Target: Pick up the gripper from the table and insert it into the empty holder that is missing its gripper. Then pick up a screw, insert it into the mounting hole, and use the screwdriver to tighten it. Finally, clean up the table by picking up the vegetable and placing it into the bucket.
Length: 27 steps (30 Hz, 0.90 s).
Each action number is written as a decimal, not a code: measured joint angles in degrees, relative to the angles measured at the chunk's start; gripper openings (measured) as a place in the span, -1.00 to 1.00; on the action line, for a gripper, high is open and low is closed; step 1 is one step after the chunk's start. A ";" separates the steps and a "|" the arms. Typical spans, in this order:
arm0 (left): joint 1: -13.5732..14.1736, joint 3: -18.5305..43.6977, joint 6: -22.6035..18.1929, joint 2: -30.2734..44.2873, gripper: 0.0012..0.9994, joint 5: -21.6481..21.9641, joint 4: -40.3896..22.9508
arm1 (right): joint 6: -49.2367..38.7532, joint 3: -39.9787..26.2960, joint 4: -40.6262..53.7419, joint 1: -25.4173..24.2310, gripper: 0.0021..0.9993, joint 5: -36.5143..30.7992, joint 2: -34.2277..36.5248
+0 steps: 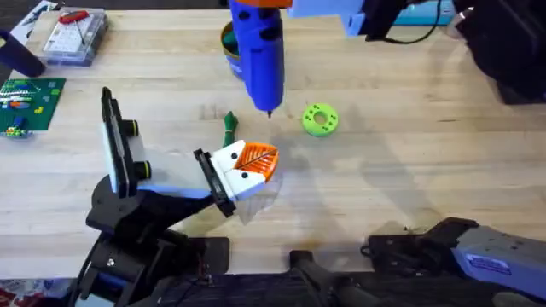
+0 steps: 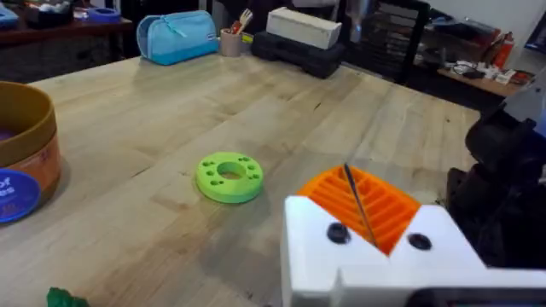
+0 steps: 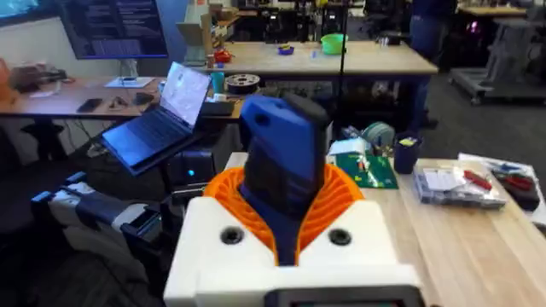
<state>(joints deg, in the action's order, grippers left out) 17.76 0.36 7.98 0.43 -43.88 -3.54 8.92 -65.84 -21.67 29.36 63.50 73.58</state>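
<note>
Overhead: the screwdriver [image 1: 263, 53] hangs tip-down over the table [image 1: 409, 170], between the vegetable [image 1: 229, 128] and green disc [image 1: 320, 119]; the bucket [image 1: 229, 41] sits behind it.
Left wrist: left fingers [image 2: 388, 209] pressed together, empty, near the disc.
Right wrist: right fingers [image 3: 345, 200] clamp the screwdriver.

Glossy blue plastic screwdriver [image 1: 259, 47]; matt pale wood table [image 1: 409, 153].
</note>
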 joint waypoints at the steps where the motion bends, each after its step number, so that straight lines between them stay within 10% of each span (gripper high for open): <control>1: 0.00 0.00 0.01 0.00 -0.97 0.00 -0.01 | 0.00 0.00 0.87 0.03 -0.87 0.01 0.00; 27: 0.00 0.00 0.01 0.00 -0.97 0.00 -0.01 | -9.48 0.00 2.22 4.71 -0.87 6.50 6.56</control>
<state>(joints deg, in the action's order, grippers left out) 17.76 0.36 7.99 0.43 -43.88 -3.55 -0.55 -65.84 -19.45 34.07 70.00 80.14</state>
